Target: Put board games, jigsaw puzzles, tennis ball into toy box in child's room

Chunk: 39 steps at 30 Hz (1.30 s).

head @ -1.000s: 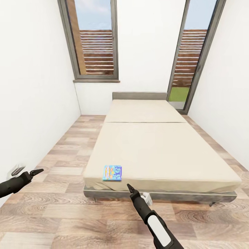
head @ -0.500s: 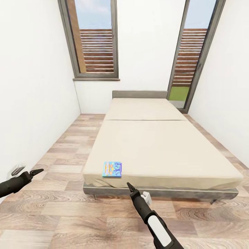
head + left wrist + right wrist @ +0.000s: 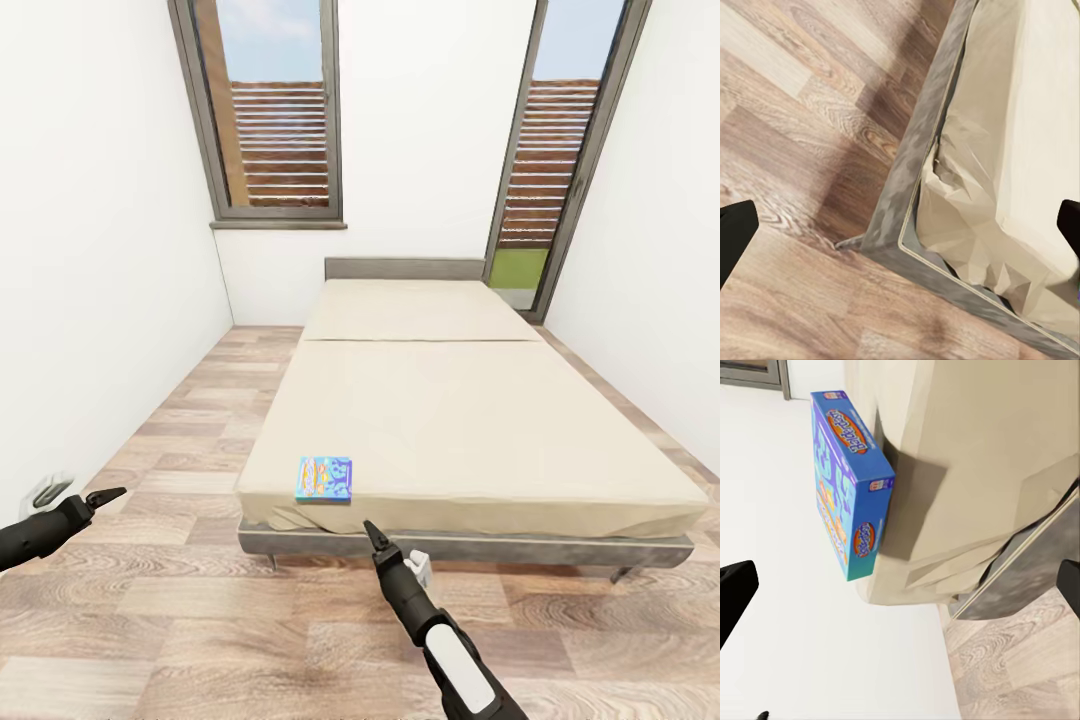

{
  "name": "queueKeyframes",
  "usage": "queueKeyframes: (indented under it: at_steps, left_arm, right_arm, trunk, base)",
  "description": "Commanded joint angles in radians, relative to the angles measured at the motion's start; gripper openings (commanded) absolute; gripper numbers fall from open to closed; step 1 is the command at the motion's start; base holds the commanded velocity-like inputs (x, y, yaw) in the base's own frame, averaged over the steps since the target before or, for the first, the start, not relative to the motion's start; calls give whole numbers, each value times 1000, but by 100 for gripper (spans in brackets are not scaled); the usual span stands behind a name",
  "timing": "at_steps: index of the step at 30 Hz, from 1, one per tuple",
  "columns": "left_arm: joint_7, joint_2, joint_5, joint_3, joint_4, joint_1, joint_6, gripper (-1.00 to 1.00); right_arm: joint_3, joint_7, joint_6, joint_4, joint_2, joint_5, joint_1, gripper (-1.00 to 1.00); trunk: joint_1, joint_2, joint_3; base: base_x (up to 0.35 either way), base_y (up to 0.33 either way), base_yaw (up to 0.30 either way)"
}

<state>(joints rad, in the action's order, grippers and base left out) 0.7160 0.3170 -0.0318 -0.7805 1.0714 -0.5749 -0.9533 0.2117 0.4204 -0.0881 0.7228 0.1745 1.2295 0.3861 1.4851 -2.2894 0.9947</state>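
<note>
**One board game at the foot of the bed, both claws empty**

You had the child's room in front of you: white walls, a wood-plank floor and two tall windows with brown slats behind the glass. The bed took up most of the floor, its low grey headboard against the far wall and its foot edge nearest to you. The beige mattress lay bare apart from one toy.

That toy was a blue board game with orange-yellow art, lying flat on the mattress close to the foot edge, towards the corner on your left. Your right wrist camera saw the same box from the side, sitting just inside the mattress edge where the cover creased over the grey frame.

Your left wrist camera looked down on the bed's near left corner, where the frame met the floor and the cover bunched up.

Your right claw hung over the floor just short of the foot edge, below the box and apart from it, fingers spread and holding nothing. Your left claw was low near the left wall, well apart from the bed, likewise released and empty.
</note>
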Motion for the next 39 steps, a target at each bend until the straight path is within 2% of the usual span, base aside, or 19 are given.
queueKeyframes:
  at_steps: [1, 4, 11, 39]
  left_arm:
    - [2, 0, -4, -3, 0, -1, -8, 100]
    - [1, 1, -4, -5, 1, -2, -10, 100]
    - [5, 0, -6, -6, 4, -4, -13, 100]
    - [6, 1, -10, -16, 2, -5, -19, 100]
  right_arm:
    - [5, 4, -6, 0, 0, 11, 0, 100]
    - [21, 6, -5, 0, 0, 11, 1, 100]
    - [46, 8, -3, 0, 0, 17, 1, 100]
    - [53, 17, -3, 0, 0, 19, 1, 100]
  trunk:
    - [4, -8, 4]
    - [15, -29, 13]
    - [15, -29, 13]
    - [15, -29, 13]
  base:
    - [0, 0, 0]
    - [0, 0, 0]
    - [0, 0, 0]
    - [39, 33, 0]
